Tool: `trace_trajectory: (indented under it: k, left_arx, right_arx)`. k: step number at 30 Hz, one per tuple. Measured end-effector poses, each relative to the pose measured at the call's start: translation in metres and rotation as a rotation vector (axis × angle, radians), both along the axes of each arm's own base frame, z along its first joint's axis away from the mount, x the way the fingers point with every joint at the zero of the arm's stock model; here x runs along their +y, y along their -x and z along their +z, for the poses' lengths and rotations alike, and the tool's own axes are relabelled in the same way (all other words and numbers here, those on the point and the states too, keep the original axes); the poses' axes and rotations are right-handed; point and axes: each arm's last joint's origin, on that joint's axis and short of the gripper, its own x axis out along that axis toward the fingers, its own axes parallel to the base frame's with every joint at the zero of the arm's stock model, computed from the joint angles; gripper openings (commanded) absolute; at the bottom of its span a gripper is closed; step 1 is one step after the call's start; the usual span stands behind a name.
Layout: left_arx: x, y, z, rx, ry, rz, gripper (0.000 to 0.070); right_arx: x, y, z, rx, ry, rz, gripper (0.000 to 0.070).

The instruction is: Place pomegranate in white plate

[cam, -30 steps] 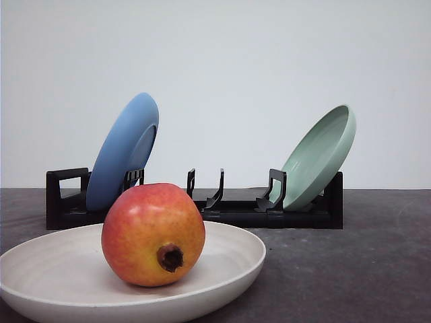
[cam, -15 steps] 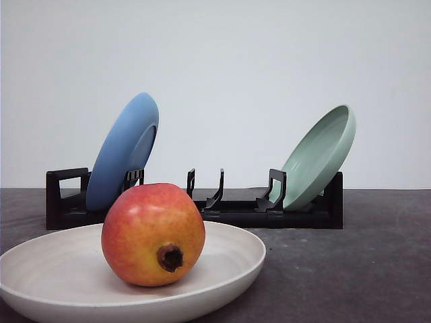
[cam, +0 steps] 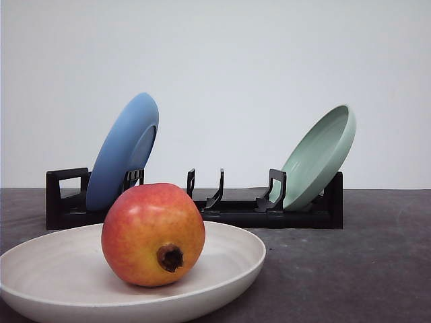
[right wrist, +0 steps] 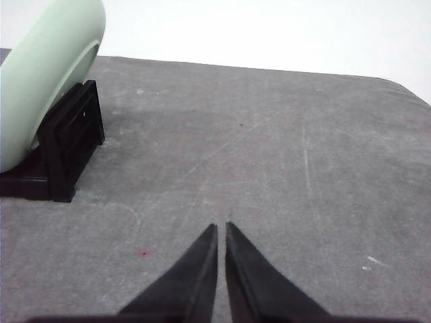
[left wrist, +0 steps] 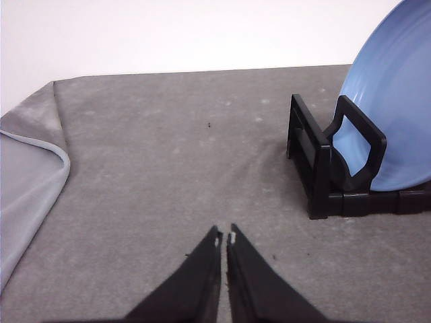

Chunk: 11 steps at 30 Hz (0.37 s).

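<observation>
One pomegranate (cam: pixel 153 234) resting in white plate (cam: pixel 229 252), left tool (left wrist: pixel 224 238) and right tool (right wrist: pixel 221 229) pinched narrow, empty

Each tool, left (left wrist: pixel 224 237) and right (right wrist: pixel 221 229), has two matte black fingers tapering to thin pointed tips.

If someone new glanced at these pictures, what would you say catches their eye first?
The pomegranate sitting in the white plate at the near left of the front view stands out. Behind it, a black rack holds a blue plate on its left end and a pale green plate on its right.
</observation>
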Motion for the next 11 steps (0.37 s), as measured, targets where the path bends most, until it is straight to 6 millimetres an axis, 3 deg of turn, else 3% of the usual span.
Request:
trace_trajectory:
  k: [11]
  left_arx:
    - [0.0000,0.0000,0.0000,0.000,0.000,0.000,0.0000]
  right_arx:
    - [0.0000,0.0000,0.0000,0.000,0.000,0.000,0.0019]
